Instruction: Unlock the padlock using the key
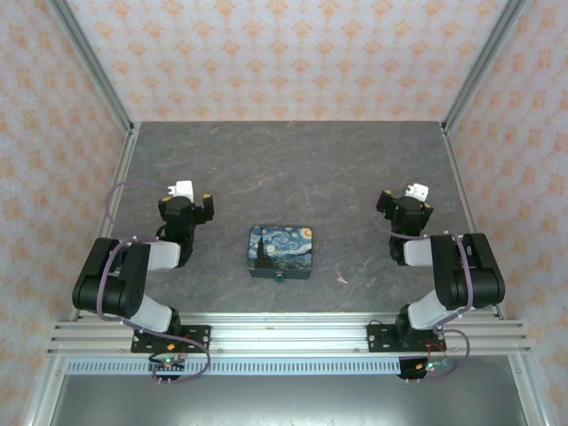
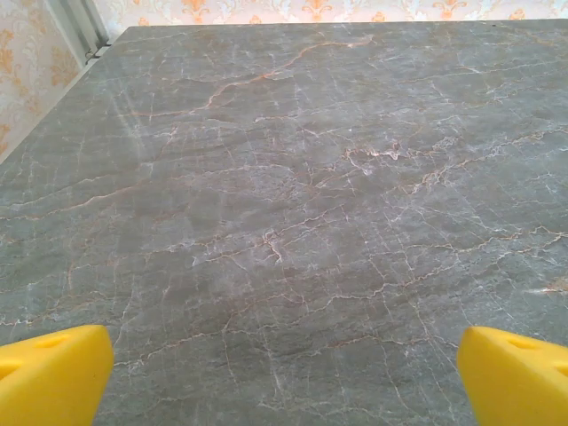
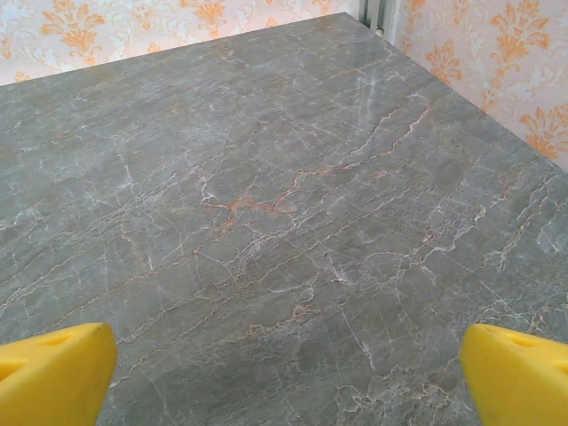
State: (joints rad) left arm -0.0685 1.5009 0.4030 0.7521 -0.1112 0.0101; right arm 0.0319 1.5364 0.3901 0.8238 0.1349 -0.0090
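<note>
Left end effector (image 2: 284, 382) and right end effector (image 3: 284, 382) gape wide, empty — key (image 1: 342, 280) looks thin, light, slippery — best pinched flat by its head.

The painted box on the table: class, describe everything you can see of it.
The painted box is a rectangular, round-cornered case with a blue-and-yellow starry-night print on top. It lies flat and looks closed on the grey marbled table, centred left to right and nearer the front edge, with a long side facing front. A tiny teal padlock sits at the middle of its near edge.
</note>
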